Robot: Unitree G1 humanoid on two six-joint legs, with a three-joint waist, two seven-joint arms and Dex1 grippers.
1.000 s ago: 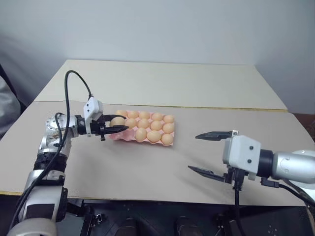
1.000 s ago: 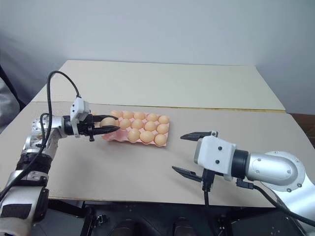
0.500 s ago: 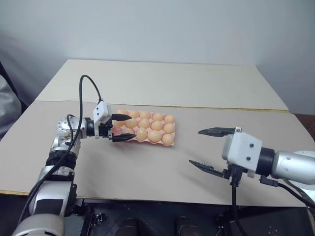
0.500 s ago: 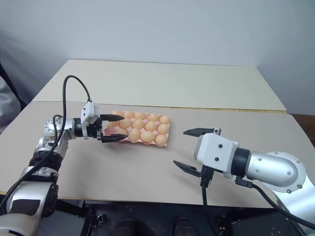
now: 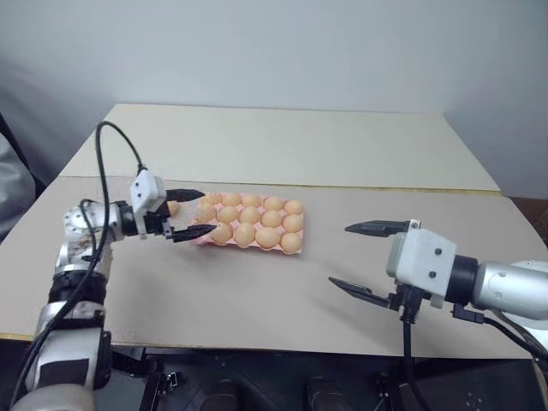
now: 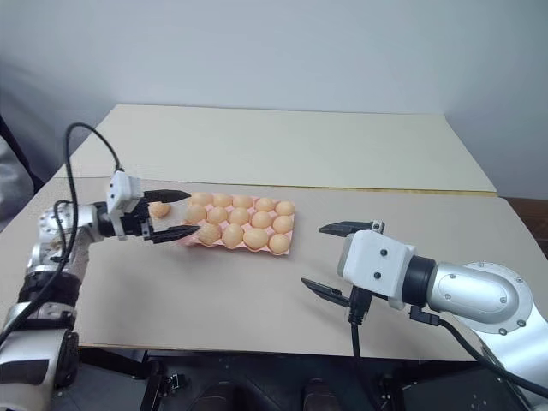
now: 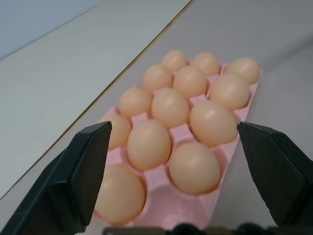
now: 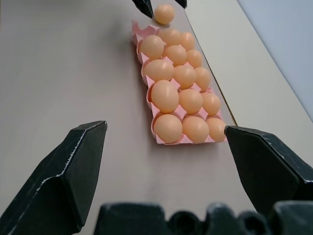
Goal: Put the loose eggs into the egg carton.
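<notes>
the left gripper (image 5: 187, 213) is spread empty at the egg carton (image 5: 295, 251) left edge, centre-left of frame. the right gripper (image 5: 366, 258) gapes empty lower right, bare table (image 5: 257, 300) between.

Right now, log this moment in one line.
left gripper: open, empty, one egg beneath it beside carton end | right gripper: open, empty | carton: mostly filled
</notes>
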